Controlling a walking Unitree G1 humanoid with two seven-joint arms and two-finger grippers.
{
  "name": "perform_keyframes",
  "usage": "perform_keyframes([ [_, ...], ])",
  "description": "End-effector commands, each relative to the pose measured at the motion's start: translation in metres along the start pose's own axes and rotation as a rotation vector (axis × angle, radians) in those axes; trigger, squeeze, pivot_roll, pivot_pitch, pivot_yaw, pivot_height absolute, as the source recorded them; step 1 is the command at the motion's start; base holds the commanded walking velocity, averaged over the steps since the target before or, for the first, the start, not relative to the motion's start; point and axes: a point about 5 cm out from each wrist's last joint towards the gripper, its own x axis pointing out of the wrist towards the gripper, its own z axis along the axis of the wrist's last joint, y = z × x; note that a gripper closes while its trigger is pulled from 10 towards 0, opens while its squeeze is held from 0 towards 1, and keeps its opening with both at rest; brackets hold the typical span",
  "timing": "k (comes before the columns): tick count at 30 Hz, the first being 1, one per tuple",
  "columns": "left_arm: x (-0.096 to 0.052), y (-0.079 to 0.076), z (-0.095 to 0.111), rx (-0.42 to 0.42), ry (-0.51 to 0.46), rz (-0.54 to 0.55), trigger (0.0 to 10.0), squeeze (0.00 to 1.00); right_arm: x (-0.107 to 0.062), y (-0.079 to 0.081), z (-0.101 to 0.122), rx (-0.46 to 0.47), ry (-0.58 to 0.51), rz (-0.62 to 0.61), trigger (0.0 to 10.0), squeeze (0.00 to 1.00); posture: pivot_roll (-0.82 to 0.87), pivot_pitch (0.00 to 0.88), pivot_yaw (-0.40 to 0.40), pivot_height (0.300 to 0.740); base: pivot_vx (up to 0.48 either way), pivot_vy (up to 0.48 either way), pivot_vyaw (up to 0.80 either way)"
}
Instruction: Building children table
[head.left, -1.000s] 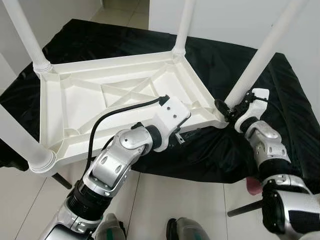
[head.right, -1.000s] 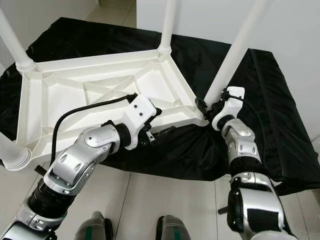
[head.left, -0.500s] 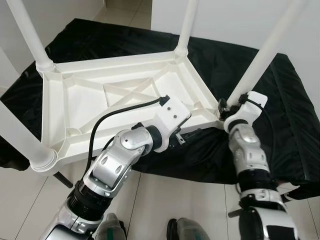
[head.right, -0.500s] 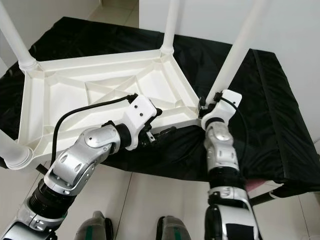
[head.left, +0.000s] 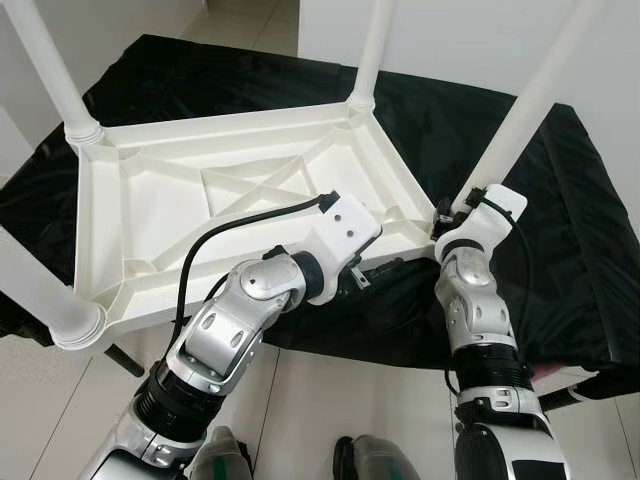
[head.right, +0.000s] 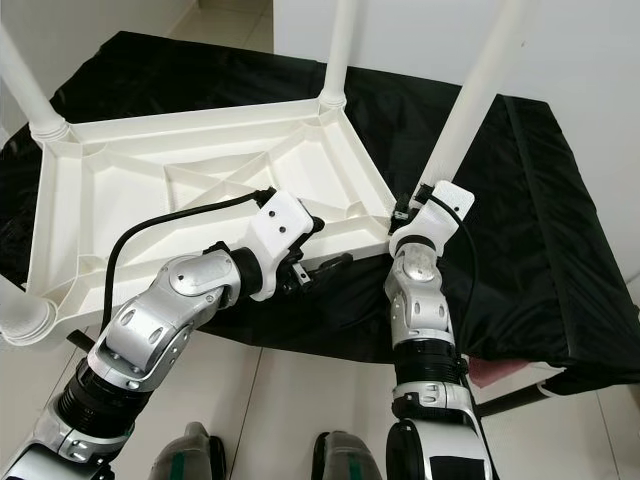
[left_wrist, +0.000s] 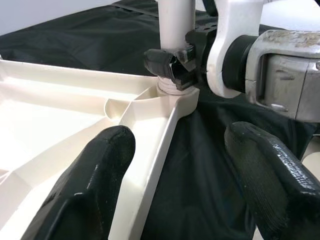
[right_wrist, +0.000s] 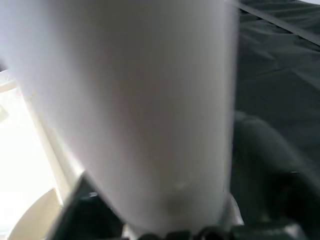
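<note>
The upturned table (head.left: 200, 200) lies on the cloth (head.left: 560, 230), legs (head.left: 515, 115) upward.

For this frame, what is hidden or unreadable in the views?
- Tops of the four legs, for example the near right leg: cut off by the picture edges in both eye views.
- Left end effector fingers: partly behind its wrist housing in the eye views.
- Right wrist view: the leg is a close blur; whether it is fully seated cannot be told.
- Table top surface: faces down on the black cloth.
</note>
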Motion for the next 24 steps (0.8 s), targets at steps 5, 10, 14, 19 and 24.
perform_keyframes([
  [5,0.001,-0.005,-0.002,-0.006,0.006,-0.028,10.0,0.00,0.001,0.004,-0.004,-0.009,0.030,0.152,10.0,0.43,-0.04,0.017,-0.055,0.740,0.000,0.000,0.00],
  [10,0.003,-0.005,-0.002,-0.002,0.006,-0.028,10.0,0.00,0.005,0.005,0.005,-0.031,0.017,0.357,10.0,0.00,-0.04,0.009,-0.059,0.740,0.000,0.000,0.00],
  [14,0.003,-0.005,-0.002,-0.001,0.005,-0.028,10.0,0.00,0.010,0.001,0.009,-0.067,0.006,0.478,10.0,0.00,-0.04,0.005,-0.059,0.740,0.000,0.000,0.00],
  [19,0.004,-0.003,-0.001,0.004,0.004,-0.026,10.0,0.00,0.022,-0.009,0.011,-0.114,0.003,0.566,10.0,0.00,-0.04,0.000,-0.055,0.740,0.000,0.000,0.00],
  [24,0.004,-0.002,-0.001,0.009,0.005,-0.024,10.0,0.00,0.032,-0.018,0.011,-0.137,0.024,0.629,10.0,0.00,-0.04,0.000,-0.051,0.740,0.000,0.000,0.00],
])
